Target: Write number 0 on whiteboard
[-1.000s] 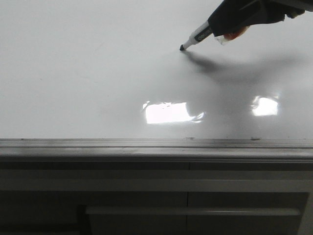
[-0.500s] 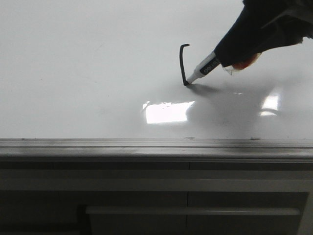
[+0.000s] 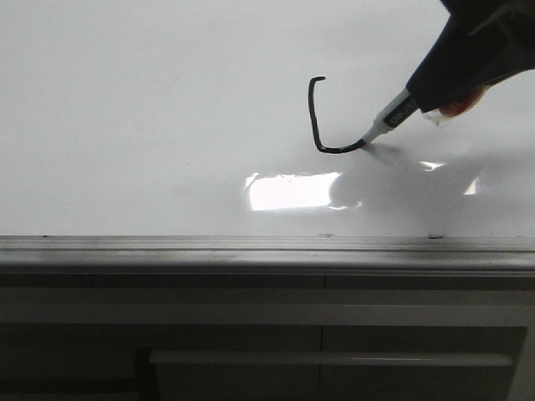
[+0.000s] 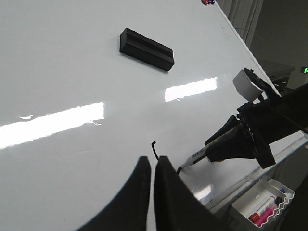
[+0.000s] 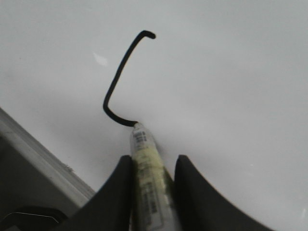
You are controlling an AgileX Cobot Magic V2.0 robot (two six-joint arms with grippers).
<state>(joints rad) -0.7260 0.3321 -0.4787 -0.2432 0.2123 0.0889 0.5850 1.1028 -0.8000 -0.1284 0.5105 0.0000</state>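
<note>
The right arm's fingers (image 5: 126, 192) pinch one marker (image 5: 147, 183) between them, its barrel running out past the two tips and its nib touching the whiteboard (image 3: 150, 100). From the nib runs the only stroke on the board, the unfinished number 0 (image 3: 317, 117): a small hook at the top, a long side line, then a curve along the bottom ending at the marker's tip, so the loop is open on the side toward the right gripper (image 3: 456, 88). In the front view the stroke sits right of the board's middle, just above a bright rectangular glare patch (image 3: 288, 191) and well inside the grey rail (image 3: 251, 246).

The left gripper (image 4: 151, 166) hangs above the board near the stroke, its two fingers slightly apart and holding nothing. One black eraser block (image 4: 146, 49) lies farther up the board, well apart from the stroke. One small tray of markers (image 4: 263, 211) hangs past the board's edge.
</note>
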